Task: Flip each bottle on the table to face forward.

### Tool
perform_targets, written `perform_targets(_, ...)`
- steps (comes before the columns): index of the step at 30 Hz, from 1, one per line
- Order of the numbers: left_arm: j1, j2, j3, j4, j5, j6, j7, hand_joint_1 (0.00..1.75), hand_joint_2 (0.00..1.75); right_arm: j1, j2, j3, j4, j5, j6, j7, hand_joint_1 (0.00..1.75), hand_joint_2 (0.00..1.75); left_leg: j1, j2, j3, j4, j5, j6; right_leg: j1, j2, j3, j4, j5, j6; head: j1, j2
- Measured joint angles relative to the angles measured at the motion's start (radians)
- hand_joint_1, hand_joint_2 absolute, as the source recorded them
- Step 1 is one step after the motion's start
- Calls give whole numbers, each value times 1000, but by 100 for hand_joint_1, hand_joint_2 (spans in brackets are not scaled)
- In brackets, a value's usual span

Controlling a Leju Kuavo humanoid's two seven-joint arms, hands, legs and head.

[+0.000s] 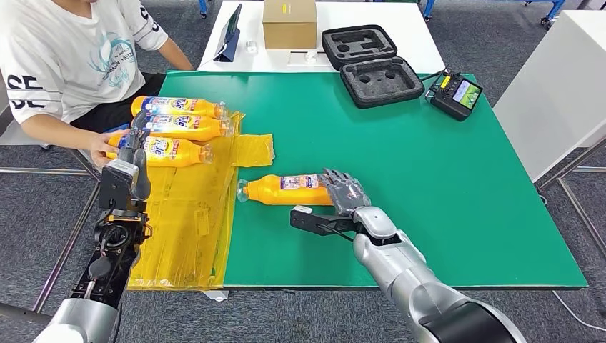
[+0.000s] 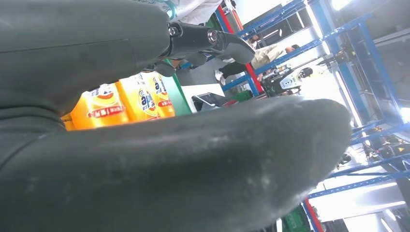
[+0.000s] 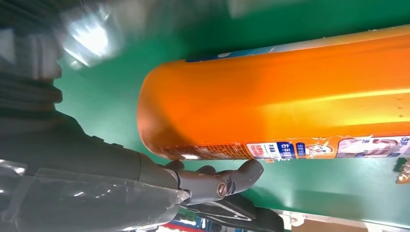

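An orange bottle lies on its side on the green table mat, its long axis running across the table, cap end toward the robot's left and flat base toward the right, label up. The right hand lies over the base end, dark fingers draped on the bottle; the right wrist view shows a fingertip beside the bottle's long labelled side (whether the hand truly grips or merely rests there, I cannot tell). The plastic is smooth, glossy and translucent, with a printed paper-like band.

Three more orange bottles lie side by side on a crinkled yellow plastic sheet at the mat's left edge, all parallel, caps toward the right. The left hand is raised near the closest of them; its thick grey thumb and darker fingers stand apart with nothing between them.

A person's hand touches the nearest of the three. At the mat's far edge sit an open black foam-lined case and a handheld controller, with a cardboard box beyond.
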Motion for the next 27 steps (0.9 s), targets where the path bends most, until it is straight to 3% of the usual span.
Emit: perform_targets(27, 2, 0, 0, -4, 0, 0, 0, 0, 0, -9, 0, -1, 18, 0, -1, -1, 0, 175, 0, 0, 0, 0, 0, 0, 0, 0, 0, 0, 0, 0, 0, 0)
